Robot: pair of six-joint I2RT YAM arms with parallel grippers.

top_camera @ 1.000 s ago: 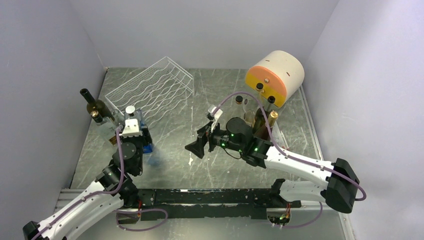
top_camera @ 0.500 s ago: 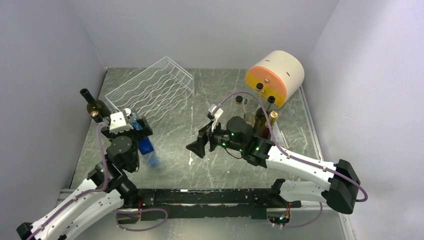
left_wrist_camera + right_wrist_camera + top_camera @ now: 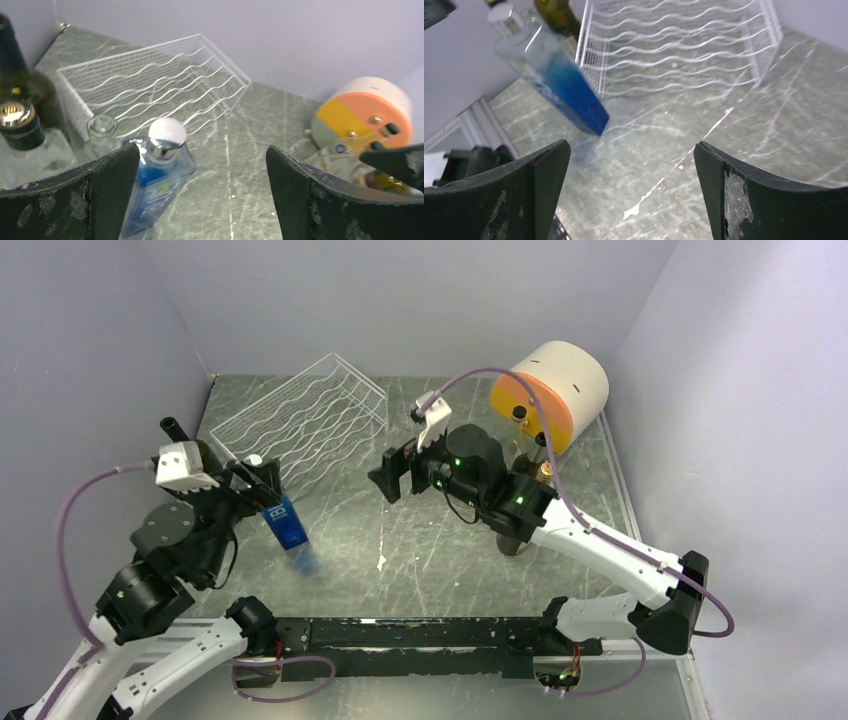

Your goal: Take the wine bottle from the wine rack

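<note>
The wine bottle, a square clear one with blue liquid and a silver cap, stands on the table just in front of the white wire wine rack. The rack holds nothing. My left gripper hovers open above and in front of the bottle. In the left wrist view the bottle sits beside the left finger, with the gripper spread wide and not touching it. My right gripper is open over the table's middle, facing the bottle and the rack. Nothing lies between the right gripper's fingers.
A dark green bottle, a gold-capped bottle and a small clear glass bottle stand by the left wall. A peach and orange cylinder sits at the back right, with more bottles in front of it.
The left gripper opened, let go of the blue bottle and drew up and back to the left. The right arm rose and swung toward the rack.
</note>
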